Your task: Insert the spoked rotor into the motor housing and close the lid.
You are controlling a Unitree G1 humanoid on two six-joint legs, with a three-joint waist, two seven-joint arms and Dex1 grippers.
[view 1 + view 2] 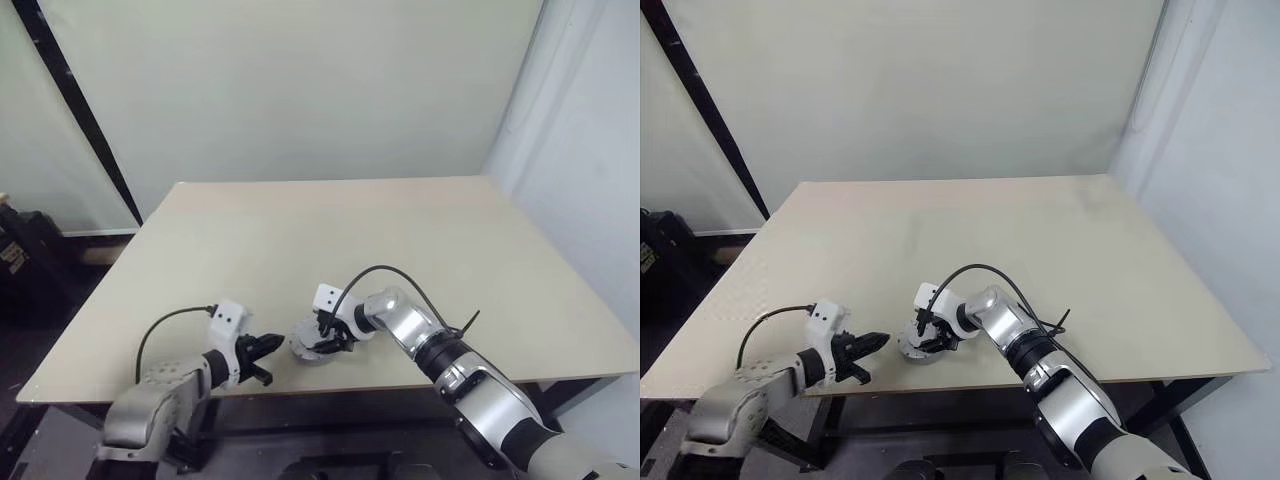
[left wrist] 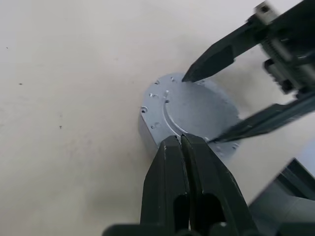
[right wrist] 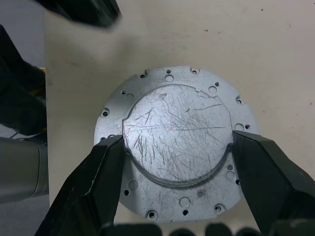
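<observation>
The scratched round grey metal lid [image 3: 178, 142] lay shut on the grey motor housing [image 2: 147, 132] near the beige counter's [image 1: 400, 230] front edge. The right gripper [image 3: 177, 162] straddled the lid's raised disc, jaws apart, seemingly touching it. The left wrist view showed the left gripper [image 2: 181, 140], jaws together, at the rim.

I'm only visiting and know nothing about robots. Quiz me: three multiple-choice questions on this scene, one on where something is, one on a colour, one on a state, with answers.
1. Where does the motor housing sit?
A. near the table's front edge, between the two grippers
B. at the far back corner
C. on the floor

2. What colour is the lid?
A. red
B. scratched silvery grey
C. yellow

3. How do the left gripper fingers stand?
A. wide apart
B. shut together
C. clamped on a cable

Answers: 1 A, the head views show it by the table front edge. 2 B, the right wrist view shows bare scratched metal. 3 B, the left wrist view shows the fingers pressed together.
</observation>
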